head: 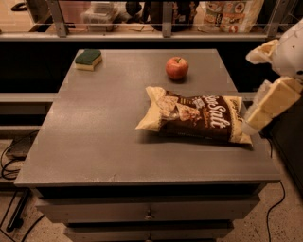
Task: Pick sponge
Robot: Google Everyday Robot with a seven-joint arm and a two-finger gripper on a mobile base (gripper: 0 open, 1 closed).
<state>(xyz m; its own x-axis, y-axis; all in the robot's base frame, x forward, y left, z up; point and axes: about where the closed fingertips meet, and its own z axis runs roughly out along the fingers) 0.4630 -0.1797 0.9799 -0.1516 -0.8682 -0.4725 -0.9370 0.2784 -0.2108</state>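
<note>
The sponge [88, 59], a small block with a dark green top over pale yellow foam, lies flat at the far left corner of the grey table [94, 142]. My gripper [253, 120] hangs at the right edge of the view, just past the right end of a chip bag, and it holds nothing. It is far from the sponge, which sits across the table to the left and further back. Nothing covers the sponge.
A brown and cream chip bag [196, 116] lies on the right half of the table. A red apple [176, 67] stands behind it. A rail and a shelf with bags and containers [227, 14] run behind the table. Cables lie on the floor at the left [12, 156].
</note>
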